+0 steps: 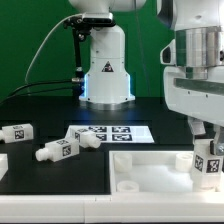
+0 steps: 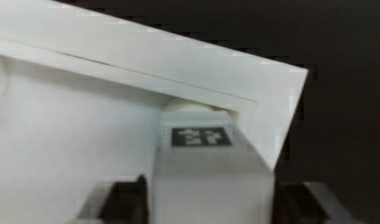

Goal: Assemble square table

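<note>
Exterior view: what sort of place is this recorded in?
Probably a robotics lab bench: black table, green backdrop, a fixed marker board, and an arm whose hand grips a tagged white leg.

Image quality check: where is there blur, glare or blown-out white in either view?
Exterior view: the claw, near the lens, is soft; the marker board is sharper; a bluish glow lights the arm base. Wrist view: soft throughout; the white tray is nearly blown white; the tag on the held leg is smeared.
</note>
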